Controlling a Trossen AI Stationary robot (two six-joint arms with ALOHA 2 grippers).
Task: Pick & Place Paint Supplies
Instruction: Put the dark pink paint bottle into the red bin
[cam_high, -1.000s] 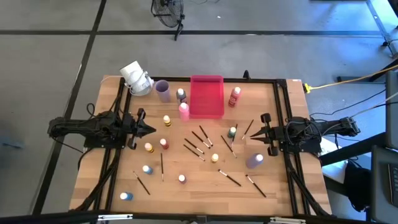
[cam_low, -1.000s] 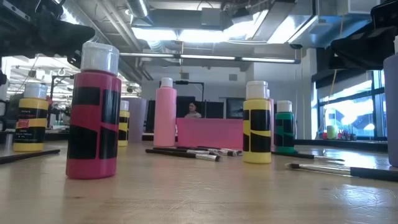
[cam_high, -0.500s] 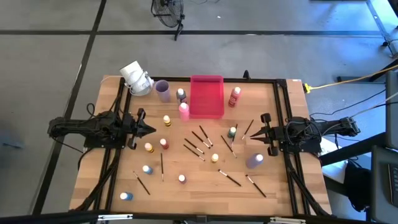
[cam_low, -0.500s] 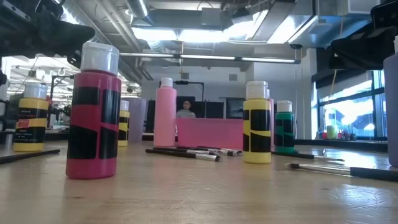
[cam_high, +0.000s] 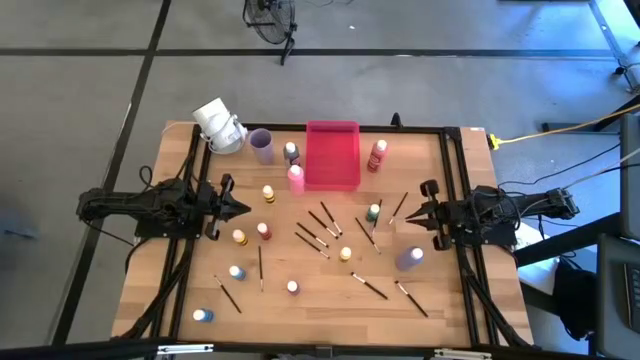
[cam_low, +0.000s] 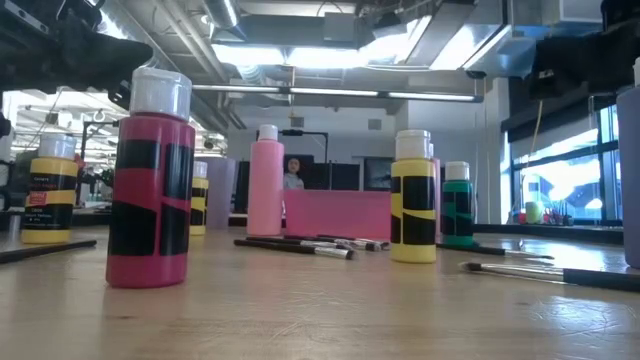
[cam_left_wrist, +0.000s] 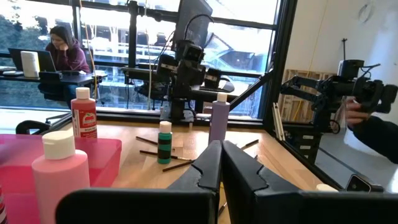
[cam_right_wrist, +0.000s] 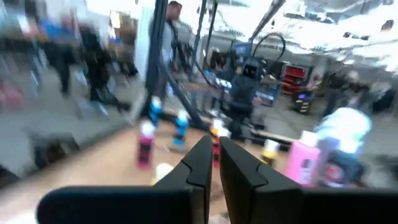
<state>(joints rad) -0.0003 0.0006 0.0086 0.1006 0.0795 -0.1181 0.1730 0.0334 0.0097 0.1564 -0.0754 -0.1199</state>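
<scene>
Wooden counter (cam_high: 320, 300): the paint bottles (cam_high: 263, 230) and paintbrushes (cam_high: 311, 241) all lie outside the pink tray (cam_high: 332, 155); nothing placed yet. Left hand (cam_high: 240, 208) and right hand (cam_high: 408, 214) clenched, empty

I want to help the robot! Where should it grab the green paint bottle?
Probably round the body of the green paint bottle, just under its pale cap, coming down from above. It stands upright, with brushes lying close by, so a low sideways approach might knock them. The right pincer is nearest.

Pink tray (cam_high: 332, 156), lilac cup (cam_high: 261, 146) on wooden table (cam_high: 320, 290)
</scene>
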